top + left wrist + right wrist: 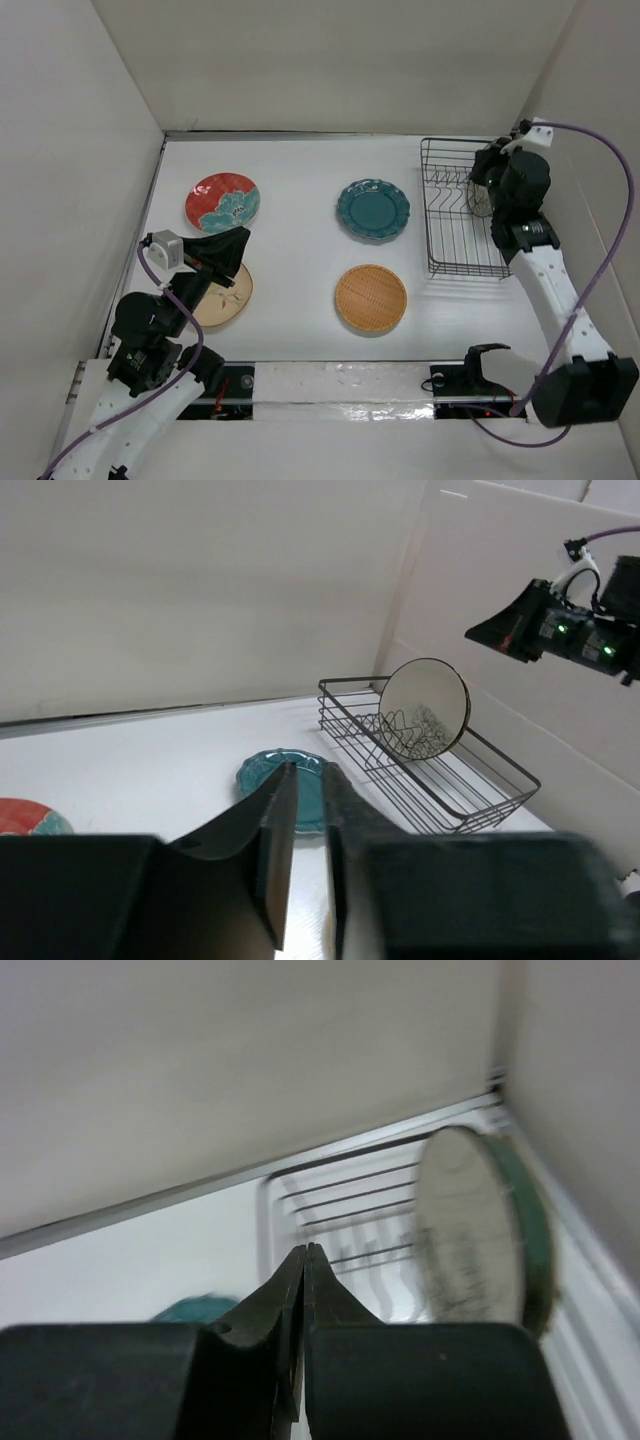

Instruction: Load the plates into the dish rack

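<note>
The black wire dish rack (455,240) stands at the back right. The cream plate with dark sketch (425,708) stands upright in it. In the right wrist view this plate (465,1225) has an aqua-rimmed plate (537,1230) right behind it. On the table lie the red-and-teal plate (222,202), the scalloped teal plate (373,210), the orange woven-look plate (370,298) and the tan plate (215,305). My left gripper (240,250) hovers over the tan plate's far edge, slightly open and empty (308,770). My right gripper (484,172) is shut and empty (305,1250) above the rack, beside the standing plates.
White walls close in the table at the back, left and right. The right wall runs just beyond the rack (340,1195). A strip with cables and mounts (340,385) runs along the near edge between the arm bases.
</note>
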### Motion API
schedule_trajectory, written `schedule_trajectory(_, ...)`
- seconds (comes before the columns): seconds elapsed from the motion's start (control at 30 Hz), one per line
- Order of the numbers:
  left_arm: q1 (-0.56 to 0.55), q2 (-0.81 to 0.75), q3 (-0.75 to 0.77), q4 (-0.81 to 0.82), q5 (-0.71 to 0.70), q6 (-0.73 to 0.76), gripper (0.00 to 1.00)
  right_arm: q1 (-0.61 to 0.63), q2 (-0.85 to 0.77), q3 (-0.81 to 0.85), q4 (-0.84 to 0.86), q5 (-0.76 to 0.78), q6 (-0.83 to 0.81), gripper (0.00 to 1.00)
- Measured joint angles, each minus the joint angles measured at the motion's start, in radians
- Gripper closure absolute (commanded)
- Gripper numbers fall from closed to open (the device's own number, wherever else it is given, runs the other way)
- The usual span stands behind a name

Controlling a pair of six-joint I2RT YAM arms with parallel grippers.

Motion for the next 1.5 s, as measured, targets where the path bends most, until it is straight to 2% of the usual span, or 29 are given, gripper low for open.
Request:
schedule_trajectory(0.07,0.000,0.003,0.000,0.000,0.000,0.000,1.00,0.069,-0.092,-0.064,-0.026,-0.040,0.050,1.00)
schedule_trajectory(0.27,0.000,0.014,0.000,0.000,0.000,-0.001,1.00,0.317,-0.275,-0.269,-0.230,-0.106,0.212,1.00)
schedule_trajectory(0.33,0.000,0.023,0.000,0.000,0.000,-0.001,1.00,0.369,-0.332,-0.353,-0.321,-0.131,0.288,0.86)
schedule_trajectory(0.37,0.000,0.026,0.000,0.000,0.000,-0.001,0.94,0.389,-0.362,-0.402,-0.360,-0.139,0.338,0.79)
schedule_trajectory(0.4,0.000,0.029,0.000,0.000,0.000,0.000,0.91,0.405,-0.394,-0.454,-0.396,-0.150,0.389,0.62)
schedule_trajectory(0.43,0.000,0.030,0.000,-0.001,-0.001,0.000,0.88,0.422,-0.423,-0.501,-0.439,-0.155,0.444,0.51)
schedule_trajectory(0.5,0.000,0.030,0.000,0.000,-0.002,0.000,0.81,0.451,-0.481,-0.598,-0.498,-0.162,0.535,0.37)
schedule_trajectory(0.63,0.000,0.032,0.000,0.000,-0.002,-0.001,0.76,0.482,-0.557,-0.721,-0.576,-0.166,0.677,0.36)
schedule_trajectory(0.73,0.000,0.037,0.000,0.000,-0.001,-0.001,0.75,0.490,-0.531,-0.756,-0.563,-0.170,0.737,0.37)
schedule_trajectory(0.9,0.000,0.042,0.000,0.000,-0.002,-0.001,0.74,0.522,-0.382,-0.782,-0.461,-0.185,0.787,0.42)
schedule_trajectory(1.2,0.000,0.043,0.000,0.000,-0.001,-0.001,0.74,0.552,-0.284,-0.859,-0.175,-0.195,0.898,0.61)
schedule_trajectory(1.3,0.000,0.043,0.000,0.000,-0.001,-0.001,0.74,0.558,-0.268,-0.873,-0.140,-0.188,0.924,0.77)
schedule_trajectory(1.33,0.000,0.043,0.000,0.000,-0.001,-0.001,0.74,0.561,-0.266,-0.874,-0.135,-0.185,0.932,0.89)
schedule_trajectory(1.43,0.000,0.043,0.000,0.000,-0.002,-0.001,0.74,0.593,-0.291,-0.862,-0.109,-0.180,0.976,1.00)
schedule_trajectory(1.5,0.000,0.043,0.000,0.000,-0.002,-0.001,0.73,0.626,-0.335,-0.837,-0.142,-0.156,0.978,1.00)
